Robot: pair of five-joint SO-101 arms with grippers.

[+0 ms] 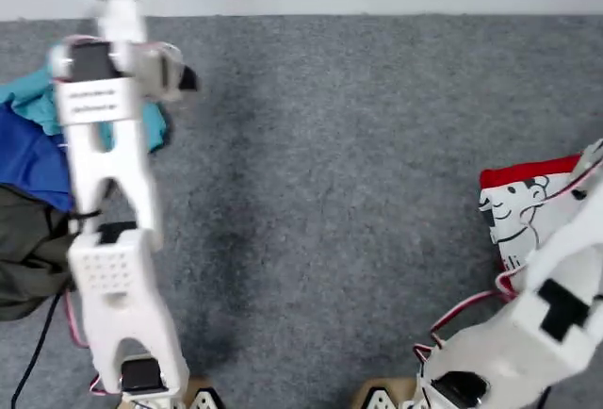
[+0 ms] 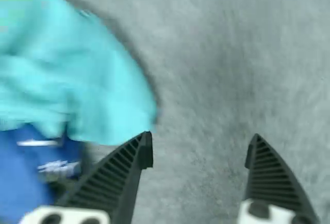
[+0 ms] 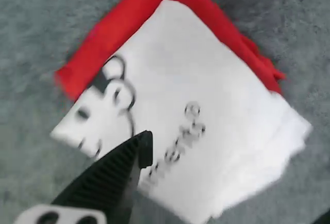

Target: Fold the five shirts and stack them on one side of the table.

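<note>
1. Your left gripper (image 2: 201, 144) has its jaws well apart with nothing between them. It hangs over the bare grey table (image 1: 330, 192), just beside the turquoise shirt (image 2: 62, 64).
2. In the high view, that turquoise shirt lies crumpled at the upper left, partly under the left arm (image 1: 104, 173). A blue shirt (image 1: 26, 159) touches it below, and a dark olive shirt (image 1: 24, 249) lies lower at the left edge. All three look unfolded.
3. Your right gripper (image 3: 237, 177) is spread wide and holds nothing, above the white shirt (image 3: 216, 79).
4. The white shirt is folded into a rectangle and carries a black cartoon print. It lies on a red shirt (image 3: 118, 28), which shows along two sides. The pair sits at the right edge of the high view, at mid-height.
</note>
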